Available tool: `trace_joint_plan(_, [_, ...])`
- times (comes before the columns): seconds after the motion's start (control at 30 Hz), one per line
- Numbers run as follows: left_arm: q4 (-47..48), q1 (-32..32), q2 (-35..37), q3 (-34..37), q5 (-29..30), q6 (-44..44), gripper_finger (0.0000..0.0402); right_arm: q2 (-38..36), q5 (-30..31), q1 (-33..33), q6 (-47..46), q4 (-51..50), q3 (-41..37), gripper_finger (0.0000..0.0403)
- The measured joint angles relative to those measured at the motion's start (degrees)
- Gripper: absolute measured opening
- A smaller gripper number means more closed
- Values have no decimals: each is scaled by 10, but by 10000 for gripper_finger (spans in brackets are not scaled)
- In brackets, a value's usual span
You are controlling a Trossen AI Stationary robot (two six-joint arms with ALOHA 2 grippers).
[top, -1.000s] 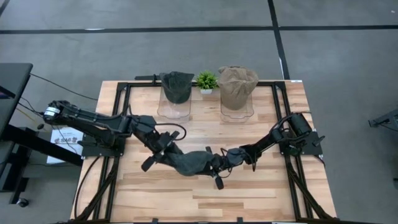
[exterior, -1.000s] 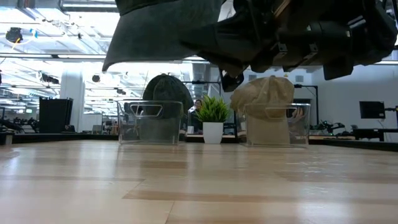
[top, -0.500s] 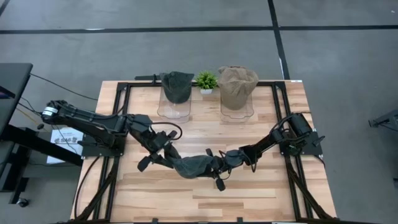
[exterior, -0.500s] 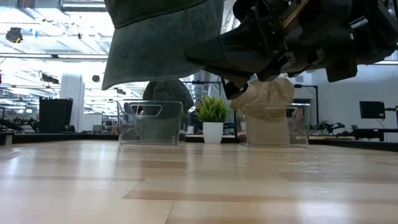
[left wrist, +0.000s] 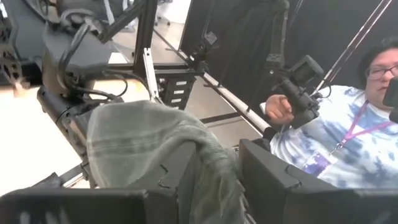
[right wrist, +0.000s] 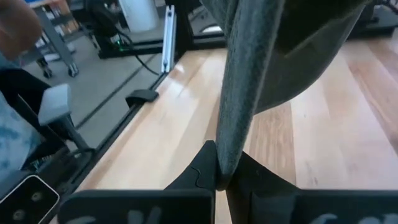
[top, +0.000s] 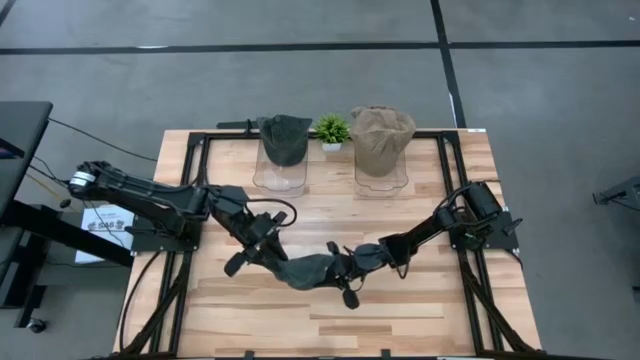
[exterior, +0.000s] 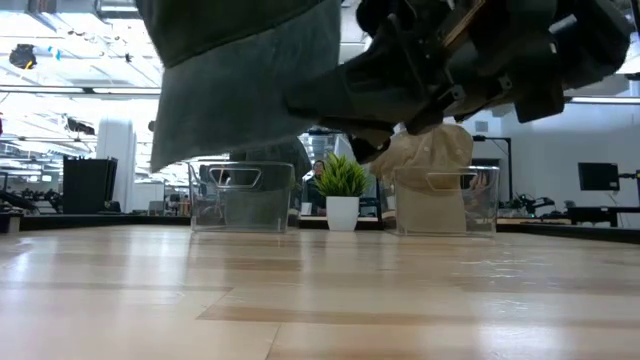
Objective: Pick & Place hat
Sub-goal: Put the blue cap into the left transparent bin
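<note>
A dark grey hat (top: pixel 310 268) hangs over the middle of the wooden table (top: pixel 420 310), held between my two grippers. My left gripper (top: pixel 268 254) comes from the table's left and holds the hat's left end (left wrist: pixel 149 137). My right gripper (top: pixel 352 264) comes from the right and is shut on its other end. In the low view the hat (exterior: pixel 240 90) sags as a broad flap, clear of the tabletop (exterior: pixel 320 300). My left gripper has a bunched fold of the hat's cloth (left wrist: pixel 214 174) pinched between its two fingers, coming nearly level from the table's left. The hat is lifted clear and drapes away beyond the fingers. My right gripper pinches a thin edge of the hat (right wrist: pixel 229 140) between its shut fingertips (right wrist: pixel 205 167). It comes from the table's right, slanting slightly down. The cloth runs on from the fingers, clear of the table.
At the far edge stand two clear bins: the left one (top: pixel 280 170) holds a dark hat (top: pixel 284 138), the right one (top: pixel 382 175) a tan hat (top: pixel 382 135). A small potted plant (top: pixel 332 130) sits between them. A seated person (left wrist: pixel 348 143) shows beyond the table.
The hat has sagged lower between the two grippers and its hanging flap reaches farther down, still clear of the table. My right gripper has tipped a little while keeping its hold. Both grippers stay about where they were.
</note>
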State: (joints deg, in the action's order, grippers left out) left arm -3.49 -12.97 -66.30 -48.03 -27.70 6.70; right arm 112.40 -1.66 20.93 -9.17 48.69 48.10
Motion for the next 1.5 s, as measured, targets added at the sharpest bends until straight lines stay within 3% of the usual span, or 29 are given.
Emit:
trace_joint_plan(0.4, [37,-6,-7,0,-26,67,122,0,-1,0,1,-33,15,3])
trace_joint_plan(0.77, [44,-14,-7,0,-26,72,121,0,-1,1,1,-28,15,4])
trace_joint_plan(0.93, [46,-12,-7,0,-25,64,92,0,-1,1,1,-27,15,6])
trace_joint_plan(1.13, [46,-12,-7,0,-23,33,25,0,-1,1,-9,-26,15,11])
trace_joint_plan(1.5, [46,-14,-7,0,-23,21,27,0,0,1,-10,-26,15,61])
